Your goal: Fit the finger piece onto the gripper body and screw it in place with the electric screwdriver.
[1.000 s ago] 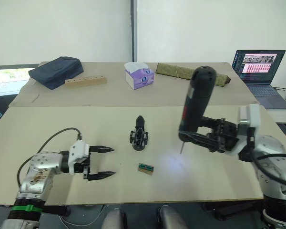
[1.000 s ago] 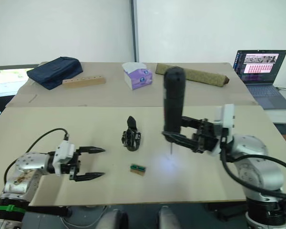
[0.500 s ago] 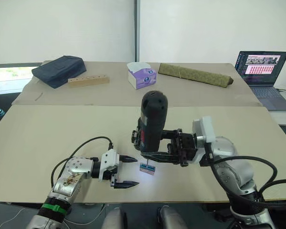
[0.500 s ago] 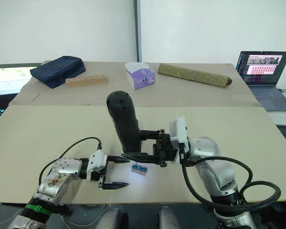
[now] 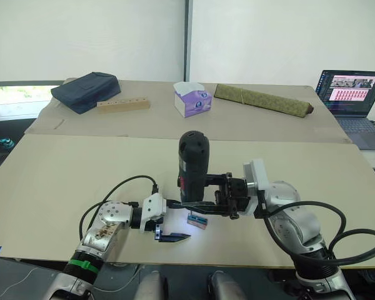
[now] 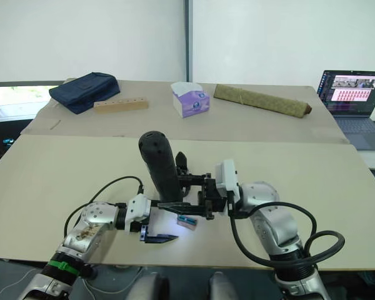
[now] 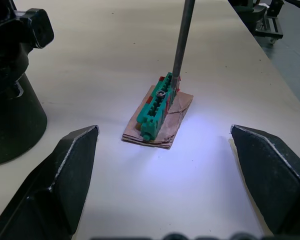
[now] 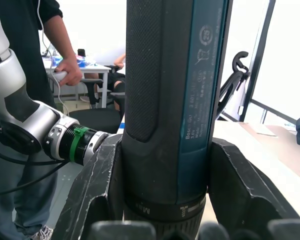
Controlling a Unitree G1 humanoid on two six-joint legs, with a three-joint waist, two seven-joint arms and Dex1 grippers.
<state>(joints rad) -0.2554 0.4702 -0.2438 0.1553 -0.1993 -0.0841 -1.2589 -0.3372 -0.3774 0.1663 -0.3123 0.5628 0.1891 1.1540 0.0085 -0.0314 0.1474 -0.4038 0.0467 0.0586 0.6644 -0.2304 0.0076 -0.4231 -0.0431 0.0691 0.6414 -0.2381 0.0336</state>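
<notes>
My right gripper [image 5: 203, 201] is shut on the electric screwdriver [image 5: 192, 161], a thick black cylinder held upright over the table's middle. Its thin metal bit [image 7: 181, 45] comes down onto a screw in the small green-and-brown block [image 7: 157, 107]. My left gripper [image 5: 182, 220] is open, with its black fingers [image 7: 72, 165] spread either side of that block and not touching it. The gripper body [image 6: 181, 164] stands just behind the screwdriver, mostly hidden; its round black base [image 7: 10, 105] shows beside the block. The finger piece is hidden but for its pointed tip.
At the table's far side lie a dark blue bag [image 5: 87, 83], a wooden block with holes [image 5: 123, 104], a tissue box [image 5: 194, 99] and an olive fabric roll [image 5: 262, 100]. A laptop [image 5: 356, 94] sits far right. A person [image 8: 55, 35] stands beyond my left arm.
My right gripper has carried the screwdriver from the right of the table leftward and down onto the green block. My left gripper has moved right, up to the block. The camera has shifted too.
</notes>
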